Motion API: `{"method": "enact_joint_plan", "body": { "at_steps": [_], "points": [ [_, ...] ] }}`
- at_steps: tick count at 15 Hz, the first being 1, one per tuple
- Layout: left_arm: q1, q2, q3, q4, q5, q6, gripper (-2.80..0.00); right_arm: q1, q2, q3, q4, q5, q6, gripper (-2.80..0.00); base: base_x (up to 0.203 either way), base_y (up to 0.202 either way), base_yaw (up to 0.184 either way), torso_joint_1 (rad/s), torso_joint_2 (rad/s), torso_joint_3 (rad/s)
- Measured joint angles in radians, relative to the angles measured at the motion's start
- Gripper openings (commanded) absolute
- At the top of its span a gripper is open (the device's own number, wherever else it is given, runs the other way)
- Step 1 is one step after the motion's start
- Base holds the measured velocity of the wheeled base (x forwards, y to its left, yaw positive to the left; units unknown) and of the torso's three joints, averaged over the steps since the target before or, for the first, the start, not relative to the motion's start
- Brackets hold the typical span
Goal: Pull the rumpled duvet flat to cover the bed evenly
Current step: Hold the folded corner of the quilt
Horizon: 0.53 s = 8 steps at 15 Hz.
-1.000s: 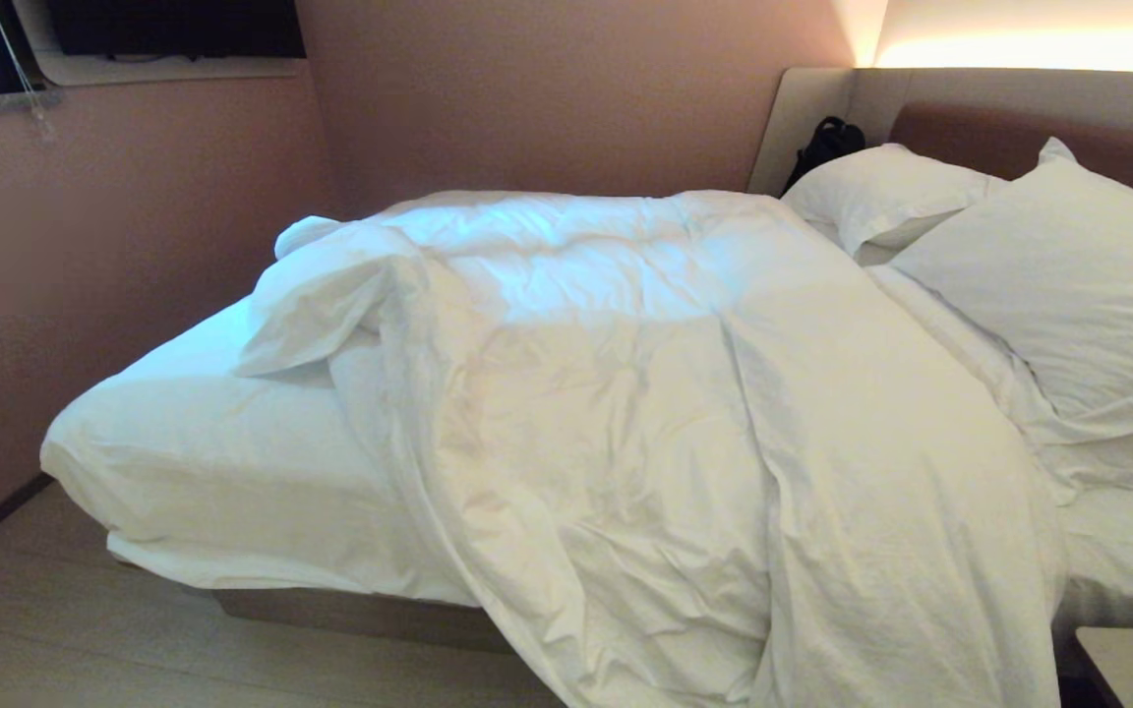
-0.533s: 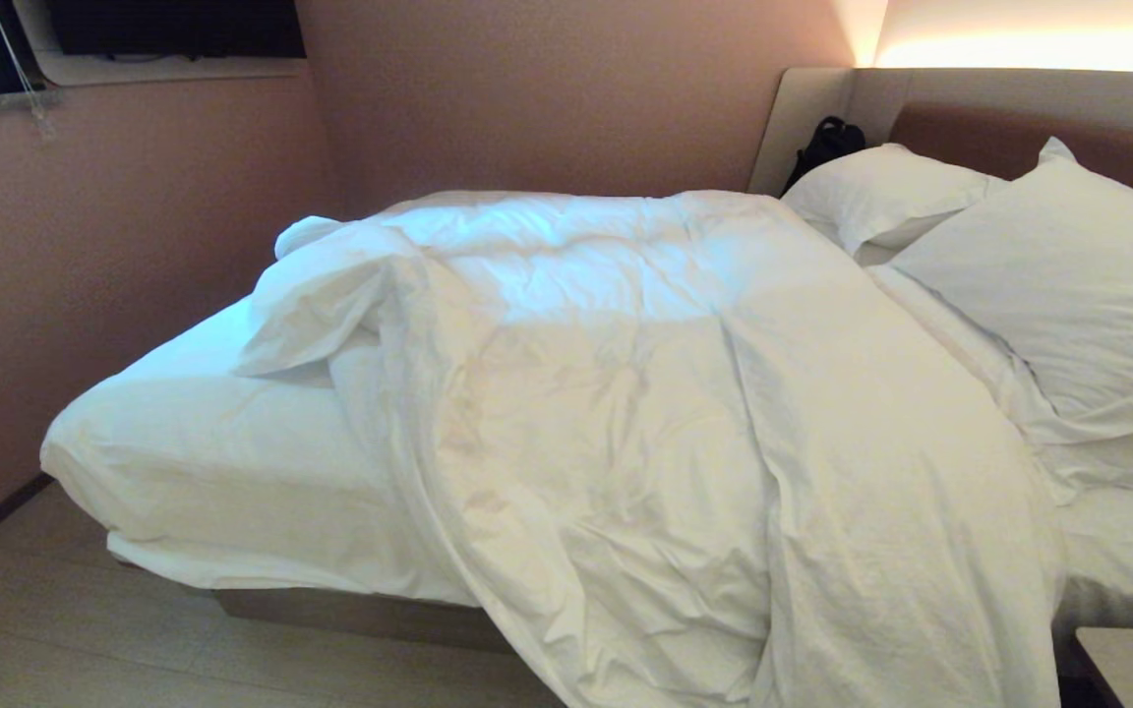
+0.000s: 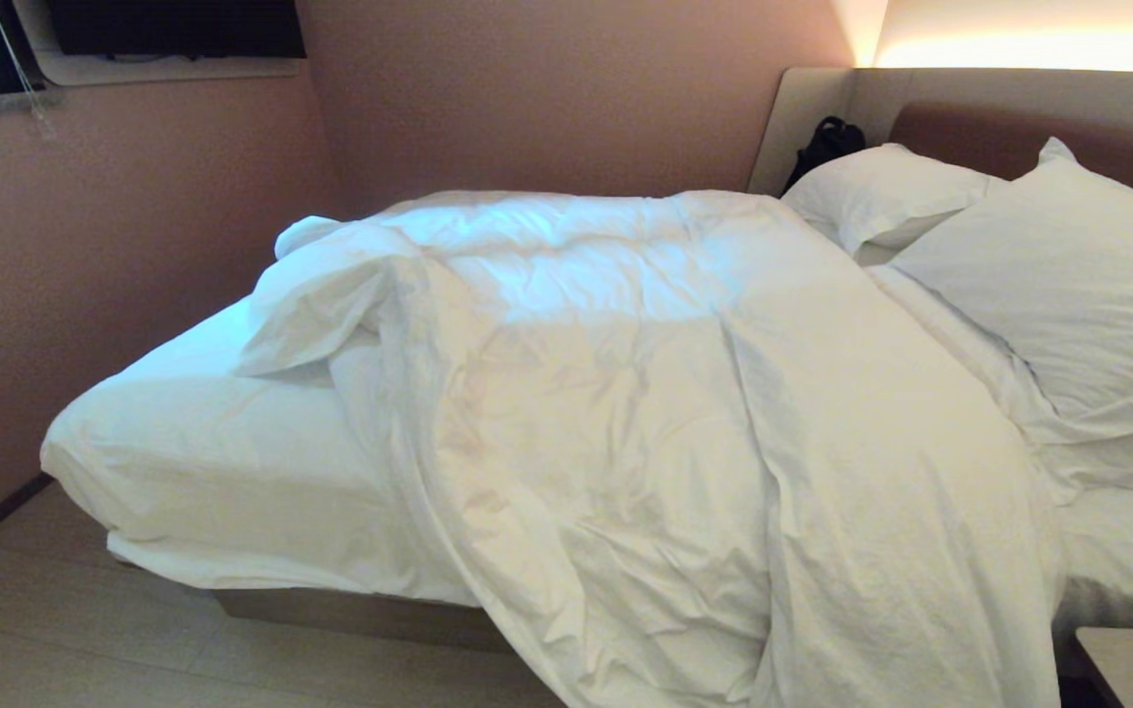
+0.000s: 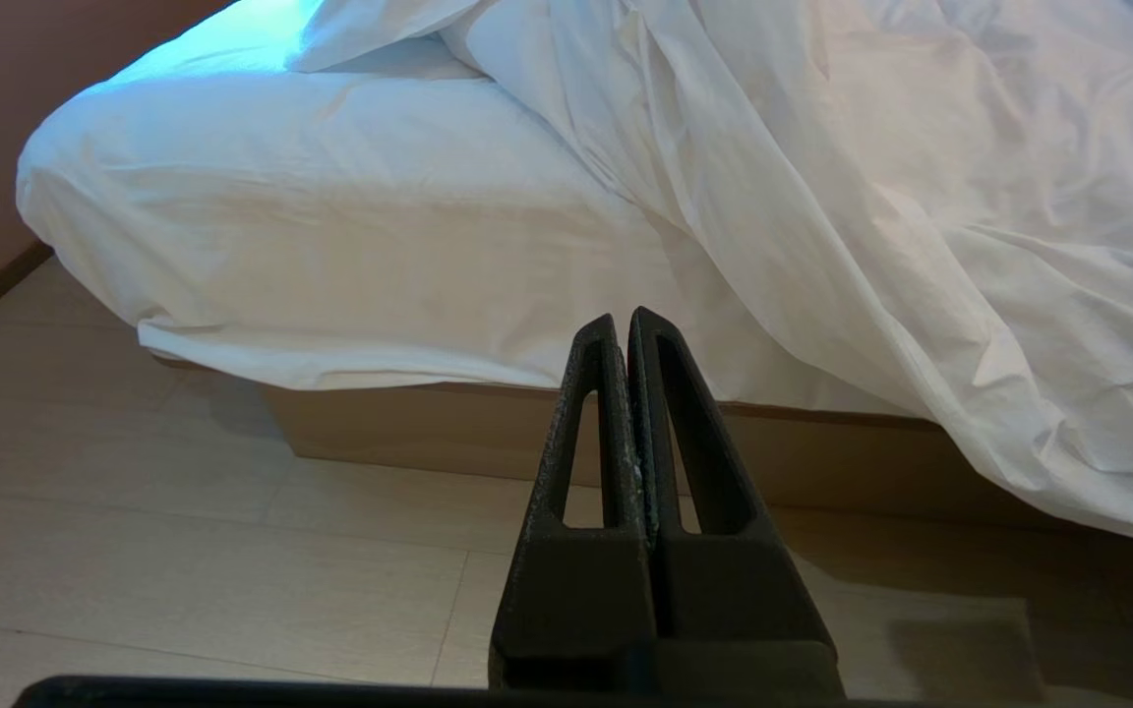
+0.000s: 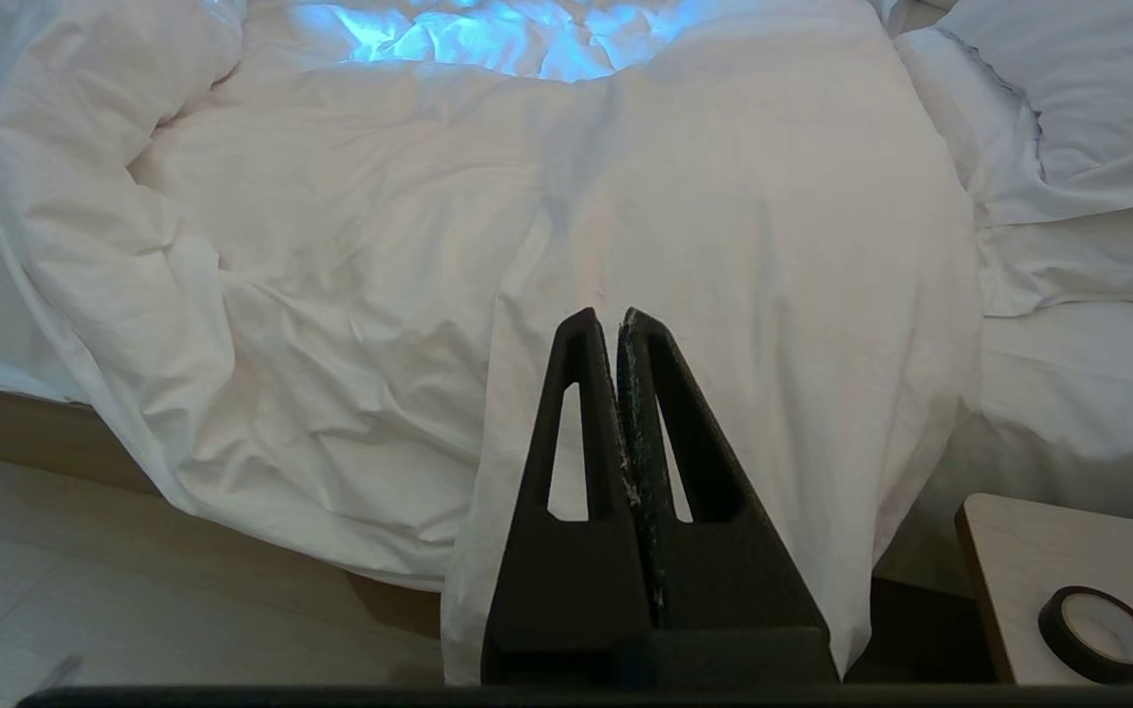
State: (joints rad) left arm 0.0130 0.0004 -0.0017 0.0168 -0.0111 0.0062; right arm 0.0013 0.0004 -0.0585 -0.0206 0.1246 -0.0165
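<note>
Nothing has shifted since the earlier frames. Nearest me, my left gripper (image 4: 623, 320) and right gripper (image 5: 606, 320) hang pressed closed and empty, short of the low tan-based bed (image 3: 360, 615). Its puffy, wrinkled white duvet (image 3: 645, 413) spills over the near edge, bunched away from the bare foot end; open floor (image 4: 183, 551) gives room to approach.

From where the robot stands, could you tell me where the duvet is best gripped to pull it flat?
Probably the folded-back corner of the duvet, approached from the foot end on the robot's left: it is bunched up, leaving bare sheet on the bed there.
</note>
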Motion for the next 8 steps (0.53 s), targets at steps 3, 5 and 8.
{"method": "enact_joint_plan", "body": {
  "at_steps": [3, 5, 8],
  "points": [
    [0.0, 0.0, 0.0, 0.0, 0.0, 0.0, -2.8, 0.0, 0.0, 0.0, 0.001, -0.002, 0.0, -2.8, 0.0, 0.0, 0.0, 0.0, 0.0, 0.0],
    [0.0, 0.0, 0.0, 0.0, 0.0, 0.0, -2.8, 0.0, 0.0, 0.009, 0.003, -0.014, -0.008, -2.8, 0.0, 0.0, 0.0, 0.0, 0.0, 0.0],
    [0.0, 0.0, 0.0, 0.0, 0.0, 0.0, -2.8, 0.0, 0.0, 0.049, 0.003, -0.063, -0.045, -2.8, 0.0, 0.0, 0.0, 0.0, 0.0, 0.0]
  ]
}}
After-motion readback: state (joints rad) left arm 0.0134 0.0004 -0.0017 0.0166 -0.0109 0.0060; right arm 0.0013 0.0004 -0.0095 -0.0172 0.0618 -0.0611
